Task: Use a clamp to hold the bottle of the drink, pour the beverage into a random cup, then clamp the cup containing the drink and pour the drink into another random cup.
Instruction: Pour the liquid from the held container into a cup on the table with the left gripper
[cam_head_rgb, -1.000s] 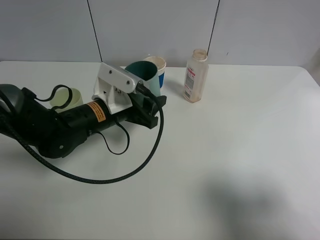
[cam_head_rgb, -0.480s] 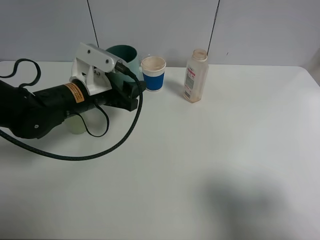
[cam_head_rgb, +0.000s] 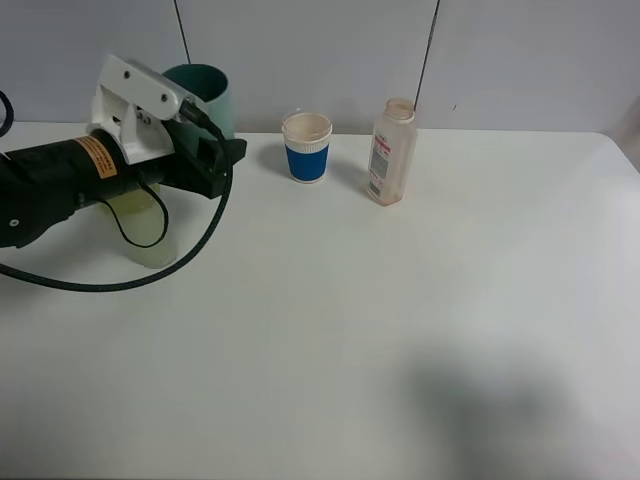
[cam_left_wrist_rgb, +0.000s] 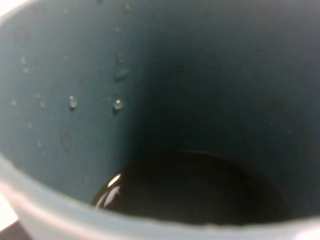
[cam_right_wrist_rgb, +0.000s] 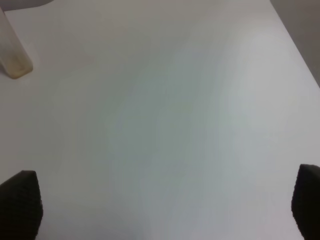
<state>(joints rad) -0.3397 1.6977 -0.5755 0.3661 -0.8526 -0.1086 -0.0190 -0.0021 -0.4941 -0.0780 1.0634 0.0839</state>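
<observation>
Teal-green cup (cam_head_rgb: 205, 90), upper left of frame, is clamped upright in the left tool (cam_head_rgb: 215, 152) near the pale cup (cam_head_rgb: 140, 225), seemingly ready for pouring; right tool (cam_right_wrist_rgb: 164, 202) gapes empty.

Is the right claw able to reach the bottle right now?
Probably yes. The right claw is open, and only bare table lies between it and the bottle. The blue cup stands beside the bottle, apart from it.

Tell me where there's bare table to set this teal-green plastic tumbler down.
Free: the white table's whole front, and right of the clear plastic bottle. Crowded: back left, around the pale yellow-green tumbler and blue-sleeved paper cup.
</observation>
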